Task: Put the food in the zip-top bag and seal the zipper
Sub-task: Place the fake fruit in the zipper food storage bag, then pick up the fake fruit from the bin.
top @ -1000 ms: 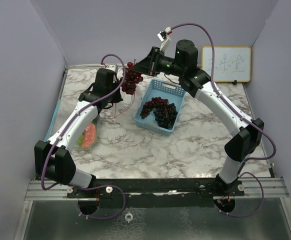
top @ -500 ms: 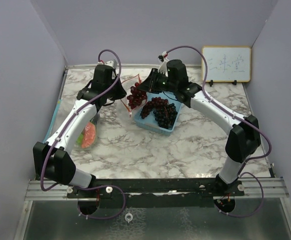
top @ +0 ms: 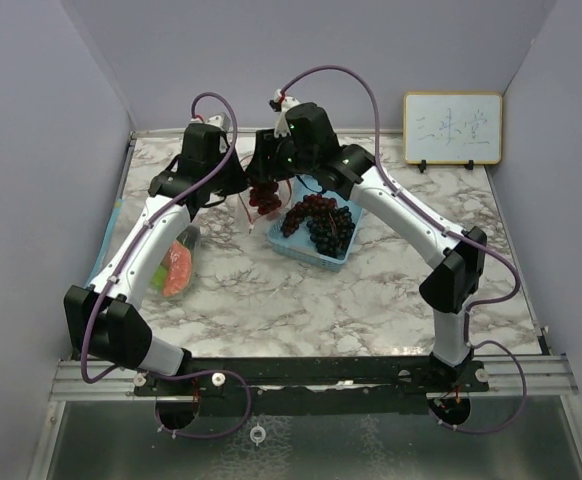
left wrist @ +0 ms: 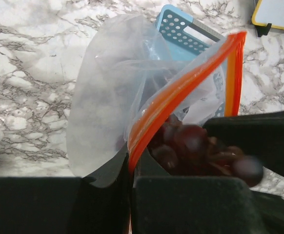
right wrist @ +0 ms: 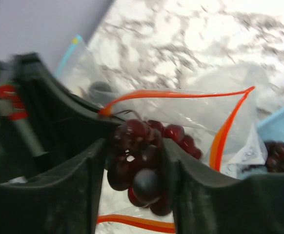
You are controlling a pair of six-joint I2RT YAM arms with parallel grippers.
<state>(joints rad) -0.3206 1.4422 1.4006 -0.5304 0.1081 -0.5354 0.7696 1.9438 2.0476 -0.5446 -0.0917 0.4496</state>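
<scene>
So the left gripper point(left wrist: 131, 178) has its fingers pressed together on the orange zipper rim of the clear zip-top plastic bag point(left wrist: 100, 97), holding it up open over the white marble table point(top: 371, 300), at roughly the 10 o'clock corner of the light-blue plastic basket point(top: 306, 253). The right gripper point(right wrist: 134, 183) is opening to let go of a bunch of dark red toy grapes point(right wrist: 141, 146), and the bunch hangs right in the bag's mouth between the two orange strips. There's another pile of dark grapes point(top: 321, 222) sitting in the basket.
</scene>
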